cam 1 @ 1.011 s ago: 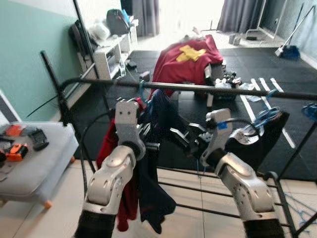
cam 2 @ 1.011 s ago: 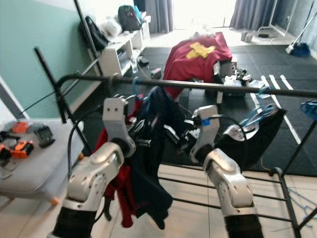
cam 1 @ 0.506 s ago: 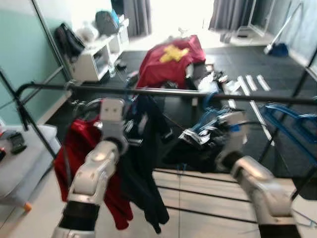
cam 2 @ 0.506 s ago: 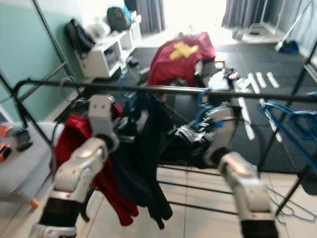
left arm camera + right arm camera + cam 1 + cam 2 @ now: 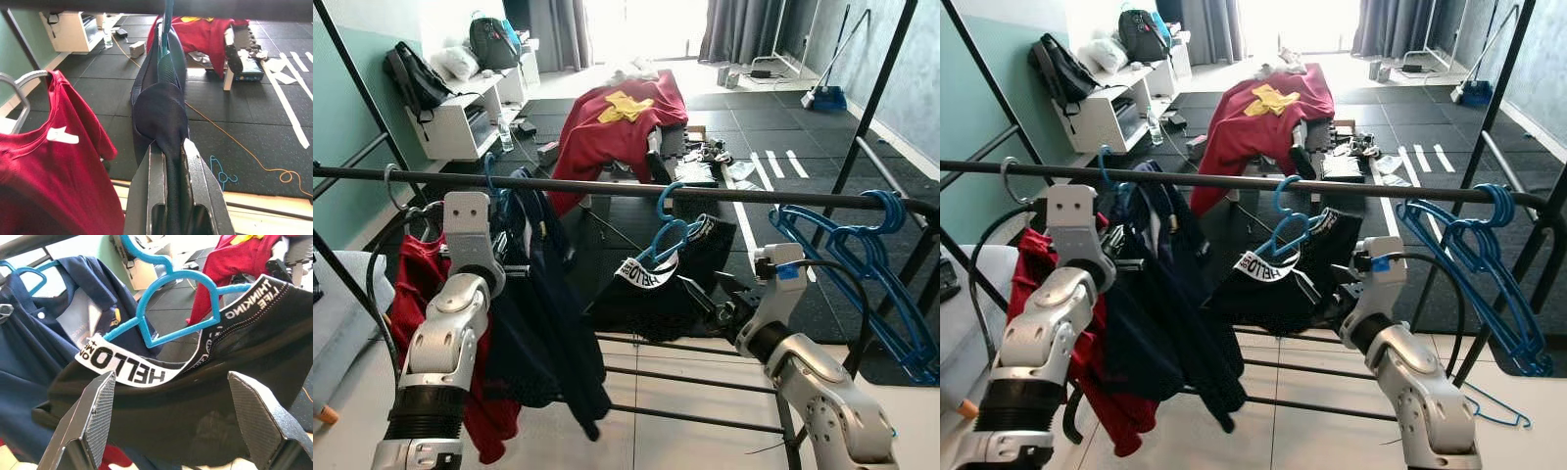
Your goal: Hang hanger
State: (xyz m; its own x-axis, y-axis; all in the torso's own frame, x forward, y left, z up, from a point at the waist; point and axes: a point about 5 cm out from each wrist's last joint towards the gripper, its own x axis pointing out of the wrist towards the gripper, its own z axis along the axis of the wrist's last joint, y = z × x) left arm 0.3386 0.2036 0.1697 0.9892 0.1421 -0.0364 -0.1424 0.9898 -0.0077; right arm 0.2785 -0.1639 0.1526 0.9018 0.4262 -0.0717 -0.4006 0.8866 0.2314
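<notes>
While a blue hanger (image 5: pixel 668 230) with black underwear (image 5: pixel 656 289) on it hangs by its hook from the black rail (image 5: pixel 607 187), the right gripper (image 5: pixel 171 416) sits just in front of the garment with its jaws spread wide and nothing between them. The white waistband (image 5: pixel 124 368) with black lettering stretches across the hanger's bar. To the robot's left on the same rail, a navy shirt (image 5: pixel 543 313) hangs on another blue hanger, and the left gripper (image 5: pixel 168 196) has its two fingers pinched narrowly on a fold of that navy cloth. Beside it, further left, a red shirt (image 5: pixel 54 161) hangs from a metal hook (image 5: pixel 389 181). At the rail's right end several bare blue hangers (image 5: pixel 862 264) are bunched together. Beyond the rack, a red cloth with a yellow patch (image 5: pixel 617 122) is draped over something on the dark floor mat (image 5: pixel 783 127), and a white shelf unit (image 5: pixel 460 122) stands against the green wall.
</notes>
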